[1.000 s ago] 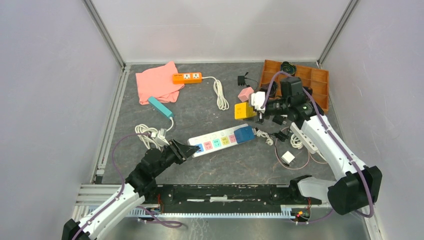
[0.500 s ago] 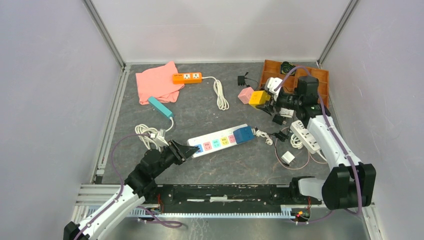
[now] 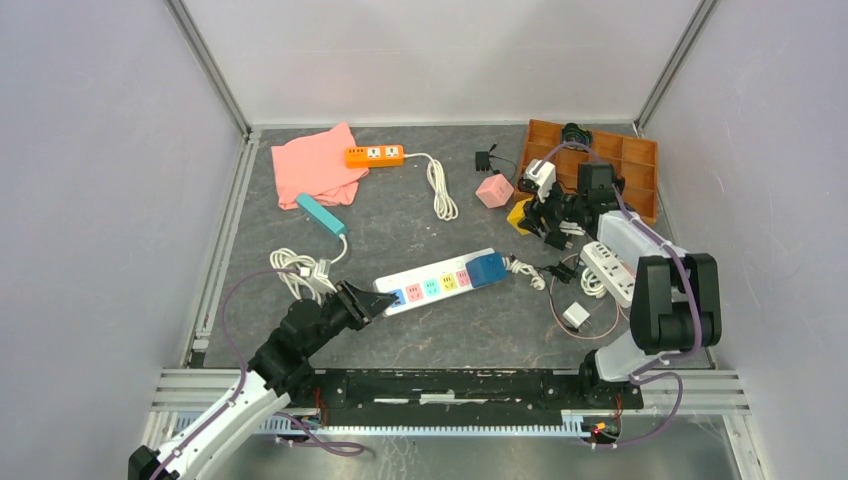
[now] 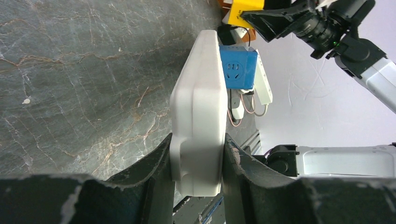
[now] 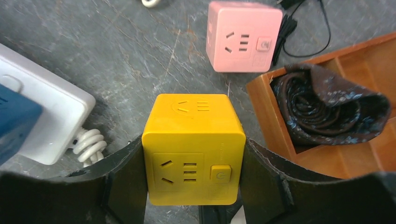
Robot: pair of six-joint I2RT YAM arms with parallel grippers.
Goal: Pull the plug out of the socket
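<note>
Since the earlier frame the right fingers [image 3: 528,213] have carried the yellow cube plug [image 5: 193,148] away from the socket [image 3: 440,282] toward the tray [image 3: 640,150]. Left fingers [image 3: 374,298]: closed on the socket's near end; strip runs ahead of them, blue cube [image 4: 238,69] seated at its far tip. Right fingers: clamped on the yellow cube's flanks. Risk: careless release knocks the pink cube [image 5: 244,35] just ahead. Count: three cubes; four strips.

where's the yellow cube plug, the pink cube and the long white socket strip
yellow cube plug [image 5: 194,149], right wrist view, middle of its socket face
pink cube [image 5: 245,35], right wrist view, centre of its face
socket strip [image 3: 432,285], top external view, middle of its coloured outlets
</note>
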